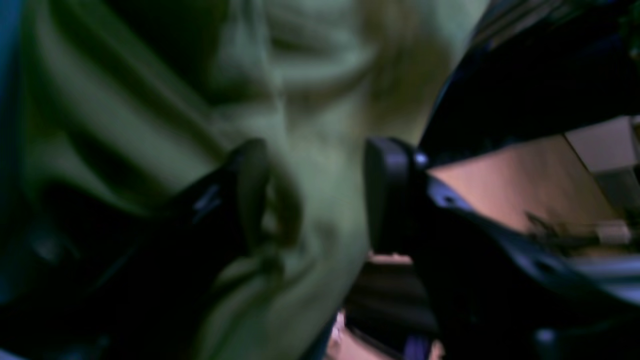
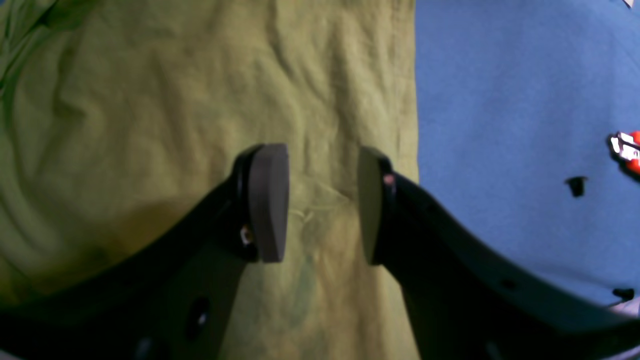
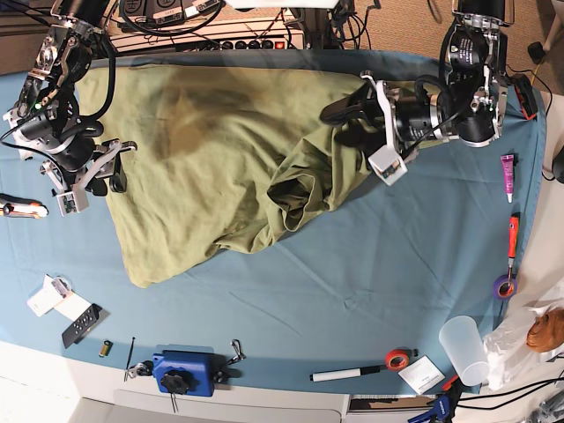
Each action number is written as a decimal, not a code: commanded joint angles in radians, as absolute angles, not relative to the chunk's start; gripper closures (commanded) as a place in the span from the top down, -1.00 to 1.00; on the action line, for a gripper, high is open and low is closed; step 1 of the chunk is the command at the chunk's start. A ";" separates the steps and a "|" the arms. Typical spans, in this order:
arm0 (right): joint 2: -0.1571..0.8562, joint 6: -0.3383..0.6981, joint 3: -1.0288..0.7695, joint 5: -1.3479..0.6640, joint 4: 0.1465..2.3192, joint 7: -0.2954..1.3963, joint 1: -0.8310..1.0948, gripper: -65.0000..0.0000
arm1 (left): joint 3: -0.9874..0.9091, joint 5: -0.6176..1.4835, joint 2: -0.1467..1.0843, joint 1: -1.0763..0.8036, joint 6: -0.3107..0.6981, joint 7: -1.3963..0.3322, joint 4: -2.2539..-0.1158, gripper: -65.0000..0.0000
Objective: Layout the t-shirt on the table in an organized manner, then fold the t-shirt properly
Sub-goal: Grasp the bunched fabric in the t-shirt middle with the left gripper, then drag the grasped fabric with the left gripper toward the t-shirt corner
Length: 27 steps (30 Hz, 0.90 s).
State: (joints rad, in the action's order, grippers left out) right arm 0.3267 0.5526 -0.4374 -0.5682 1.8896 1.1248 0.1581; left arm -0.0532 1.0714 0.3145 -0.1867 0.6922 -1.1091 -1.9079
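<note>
The t-shirt (image 3: 220, 150) sprawls across the table (image 3: 352, 282). The left pincer (image 3: 352, 110) gapes at its bunched right side; the right pincer (image 2: 322, 202), also open, hovers over its opposite edge.

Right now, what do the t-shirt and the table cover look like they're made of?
The t-shirt: soft olive-green knit, likely cotton; matte, and it creases and bunches into limp folds. The table cover: blue-teal cloth, probably felt-like; flat, matte, no glare and a faint nap in the right wrist view.
</note>
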 commanded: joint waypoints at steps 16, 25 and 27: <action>0.341 0.548 -0.443 -0.575 1.903 1.099 0.147 -0.28 | 0.189 0.362 0.251 -0.063 0.698 -0.739 -2.017 0.02; 0.341 0.542 -0.443 -0.549 1.904 1.099 0.147 -0.28 | 0.338 0.073 0.279 -0.045 0.519 -0.620 -2.007 0.02; 0.341 0.538 -0.443 -0.549 1.904 1.099 0.147 -0.28 | 0.338 0.063 0.279 -0.031 0.520 -0.620 -2.004 0.02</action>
State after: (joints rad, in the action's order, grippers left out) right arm 0.3264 0.5423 -0.4374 -0.5465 1.8896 1.1248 0.1581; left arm 0.3393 0.0563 0.2779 -0.0456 0.5240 -0.6453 -1.9900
